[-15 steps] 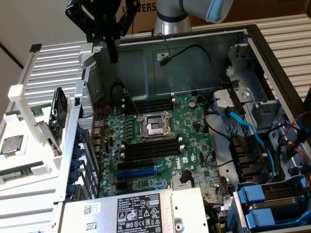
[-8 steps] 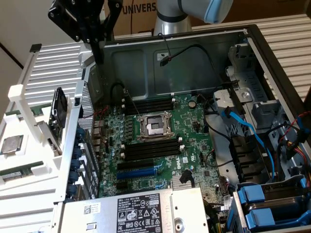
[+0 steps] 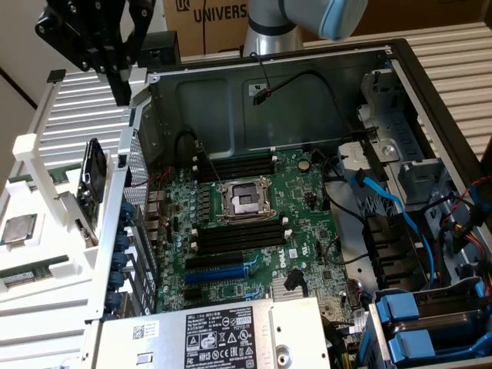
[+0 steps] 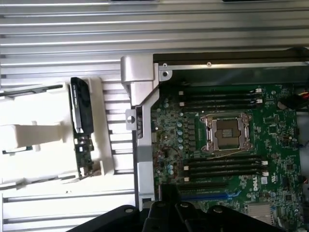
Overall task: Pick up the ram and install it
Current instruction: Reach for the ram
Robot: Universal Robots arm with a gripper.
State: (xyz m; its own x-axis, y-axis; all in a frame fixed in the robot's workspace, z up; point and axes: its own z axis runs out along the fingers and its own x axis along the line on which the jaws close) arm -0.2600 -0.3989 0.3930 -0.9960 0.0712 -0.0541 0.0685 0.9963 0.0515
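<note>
Above the far edge of the white tray (image 3: 54,304), at the exterior view's left, your tool (image 3: 121,94) hangs with its fingers (image 3: 120,83) pressed together and nothing between them. The ram (image 3: 27,274), 1 green stick, lies flat near the tray's near edge, close to a square silver chip (image 3: 17,229) and well apart from the tool. You seem to be at the approach step. A pick calls for spreading the fingers and settling them over the stick's 2 long edges. Black slots (image 3: 231,240) on the motherboard (image 3: 307,223) look empty.

Silver tubular arm (image 3: 265,32) with a rounded pale-blue joint cap (image 3: 340,18) — the pincer (image 3: 121,95) black and angular.
</note>
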